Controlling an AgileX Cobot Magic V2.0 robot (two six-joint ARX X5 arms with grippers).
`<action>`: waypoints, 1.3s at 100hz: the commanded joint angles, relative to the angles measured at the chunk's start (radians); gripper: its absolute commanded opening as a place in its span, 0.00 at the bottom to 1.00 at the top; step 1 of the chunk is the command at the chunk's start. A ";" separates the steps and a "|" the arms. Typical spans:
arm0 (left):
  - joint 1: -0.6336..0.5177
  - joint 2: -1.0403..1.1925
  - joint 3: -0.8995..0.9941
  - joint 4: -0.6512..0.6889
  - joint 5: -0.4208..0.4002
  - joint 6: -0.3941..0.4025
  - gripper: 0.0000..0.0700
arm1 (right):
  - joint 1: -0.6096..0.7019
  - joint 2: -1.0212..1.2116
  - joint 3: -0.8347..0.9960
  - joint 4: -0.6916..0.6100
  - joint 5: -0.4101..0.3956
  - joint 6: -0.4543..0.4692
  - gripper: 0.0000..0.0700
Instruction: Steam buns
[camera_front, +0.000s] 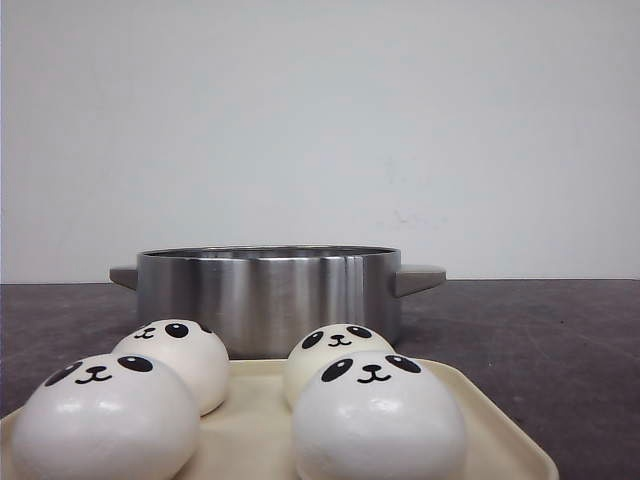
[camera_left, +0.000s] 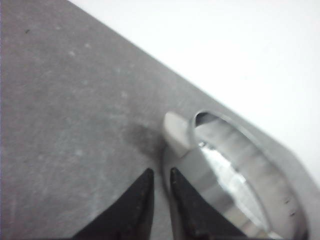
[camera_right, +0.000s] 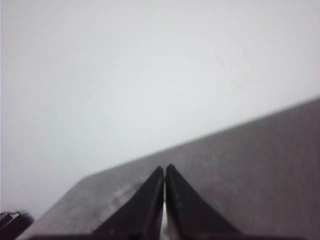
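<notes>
Four glossy white buns with panda faces sit on a cream tray (camera_front: 503, 441) at the near edge in the front view: front left (camera_front: 105, 420), back left (camera_front: 180, 360), back right (camera_front: 333, 352), front right (camera_front: 378, 422). Neither gripper shows in the front view. My left gripper (camera_left: 160, 172) hovers over the dark table beside the pot's left handle (camera_left: 176, 131). Its fingers are almost together with only a narrow slit and nothing in it. My right gripper (camera_right: 164, 168) is shut and empty near the pot, facing the white wall.
A wide steel pot (camera_front: 268, 298) with two grey side handles stands open just behind the tray; its rim and inside wall also show in the left wrist view (camera_left: 235, 165). The dark table (camera_front: 560, 340) reaches back to a white wall.
</notes>
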 joint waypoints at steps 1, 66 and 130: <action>0.003 -0.002 0.019 0.011 -0.002 -0.038 0.02 | 0.003 0.016 0.081 -0.047 0.003 -0.099 0.01; -0.003 0.110 0.236 0.058 0.220 0.160 0.02 | 0.003 0.341 0.578 -0.292 -0.011 -0.377 0.01; -0.087 0.547 0.610 -0.021 0.264 0.284 0.01 | 0.368 0.785 0.760 -0.603 -0.090 -0.498 0.01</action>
